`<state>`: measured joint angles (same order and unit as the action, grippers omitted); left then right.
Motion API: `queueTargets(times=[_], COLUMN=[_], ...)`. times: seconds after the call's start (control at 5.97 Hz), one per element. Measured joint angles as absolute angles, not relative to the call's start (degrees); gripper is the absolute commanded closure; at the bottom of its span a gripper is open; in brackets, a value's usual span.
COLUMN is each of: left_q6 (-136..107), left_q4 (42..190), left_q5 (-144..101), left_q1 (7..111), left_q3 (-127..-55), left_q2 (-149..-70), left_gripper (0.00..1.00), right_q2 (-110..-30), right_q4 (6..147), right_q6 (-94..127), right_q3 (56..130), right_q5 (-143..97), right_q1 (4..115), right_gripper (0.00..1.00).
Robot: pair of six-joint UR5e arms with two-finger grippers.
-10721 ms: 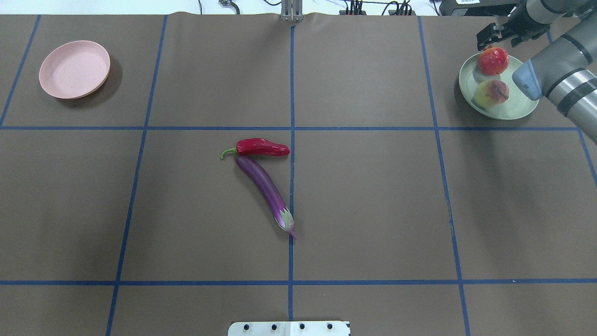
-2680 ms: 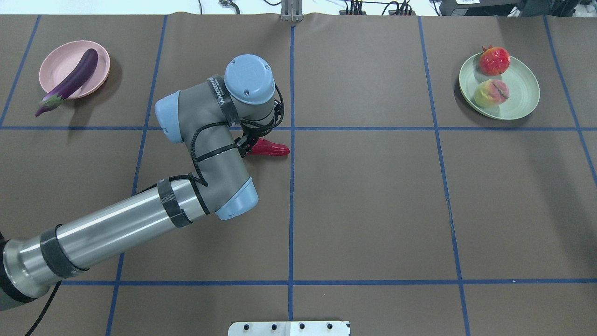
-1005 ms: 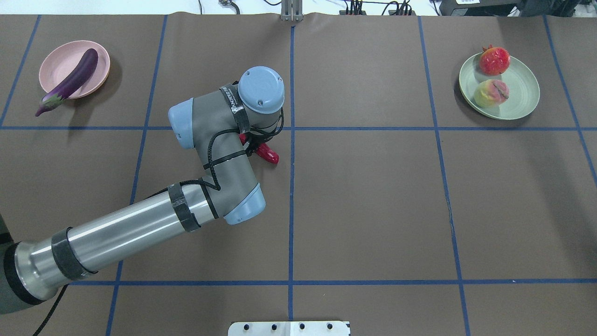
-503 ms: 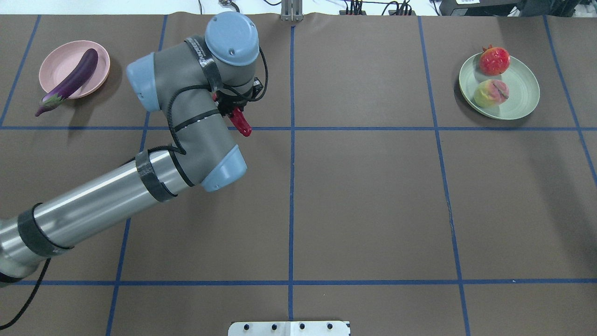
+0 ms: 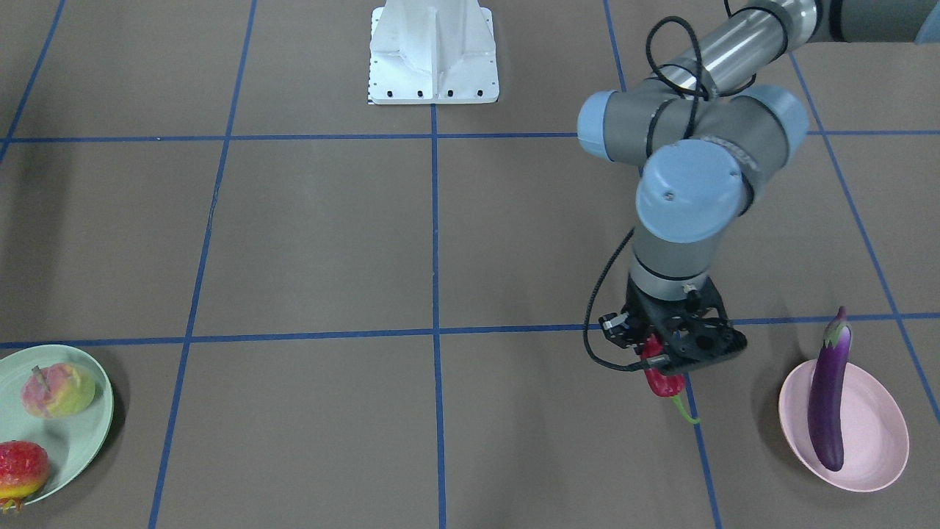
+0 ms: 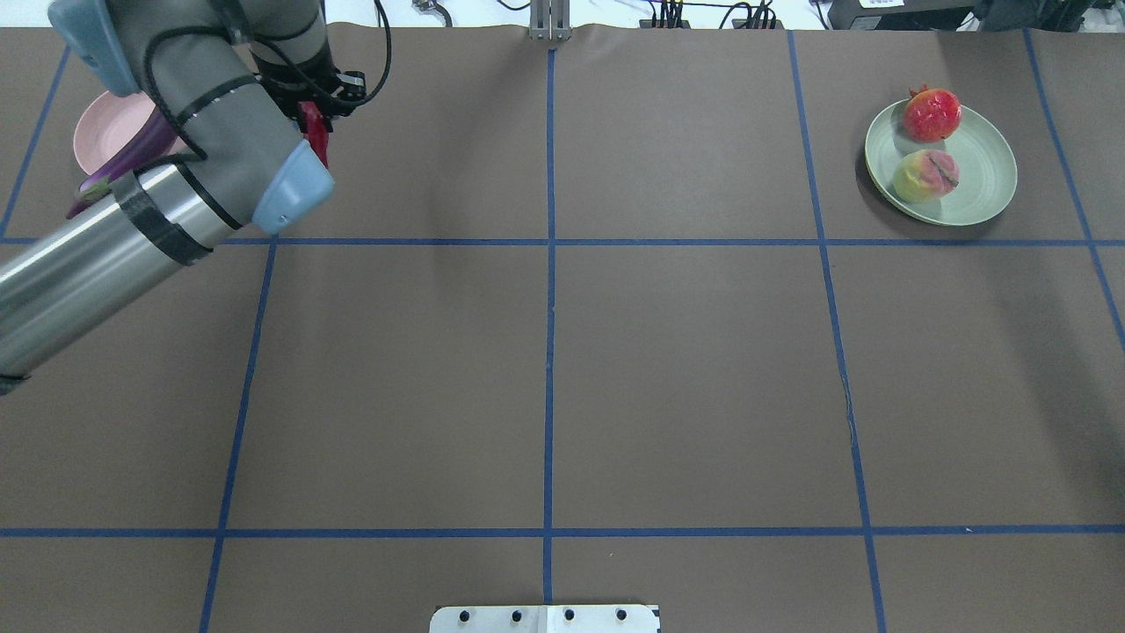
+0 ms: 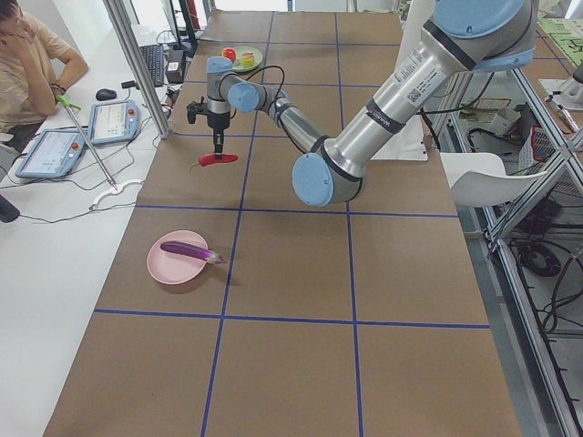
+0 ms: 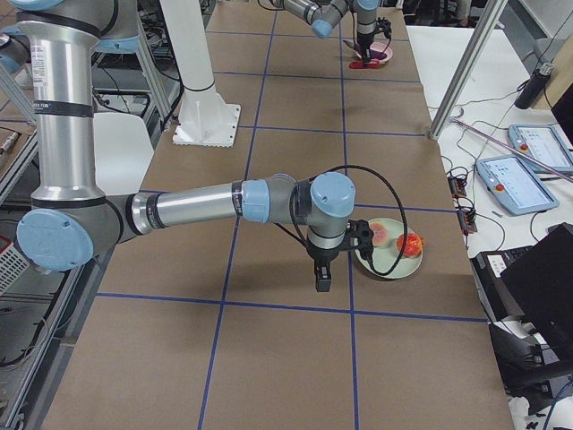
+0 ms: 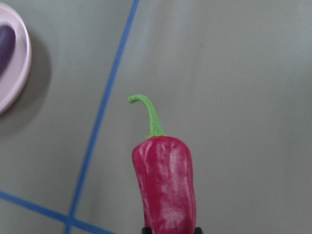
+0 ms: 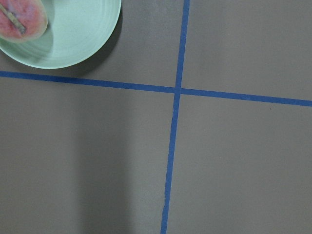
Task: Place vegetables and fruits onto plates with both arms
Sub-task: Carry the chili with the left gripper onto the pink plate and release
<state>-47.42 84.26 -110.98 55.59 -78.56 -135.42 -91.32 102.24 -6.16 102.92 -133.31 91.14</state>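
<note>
My left gripper [image 5: 664, 364] is shut on the red chili pepper [image 5: 663, 382] and holds it above the table, its green stem pointing down, just short of the pink plate [image 5: 874, 441]. The pepper also shows in the overhead view [image 6: 315, 136] and the left wrist view [image 9: 165, 190]. The purple eggplant [image 5: 826, 397] lies across the pink plate, its calyx end over the rim. The peach [image 6: 925, 174] and the bumpy red-orange fruit [image 6: 932, 114] sit on the mint green plate [image 6: 984, 176]. My right gripper [image 8: 322, 279] hangs over the table beside the mint plate; I cannot tell whether it is open.
The white base block [image 5: 433, 55] stands at the robot's edge of the table. Blue tape lines cross the brown table cover. My left forearm [image 6: 88, 255] covers part of the pink plate [image 6: 101, 132] in the overhead view.
My left arm has lifted the chili pepper from the table's middle and carried it far left toward the pink plate. The eggplant has moved from the table's middle onto the pink plate; the fruits have not moved.
</note>
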Motion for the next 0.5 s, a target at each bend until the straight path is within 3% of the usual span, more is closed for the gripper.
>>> queueTargets(times=[0.5], left_q6=[-14.1], left_q4=[94.6], left_q5=[-114.0], left_q1=[66.5], left_q3=[-60.7], left_q2=[-134.6], left_gripper=[1.0], right_q2=[-91.4], right_q4=[102.2], right_q6=[-6.1], right_q3=[102.9], right_q5=[-133.2], right_q1=[91.1], right_gripper=[0.0])
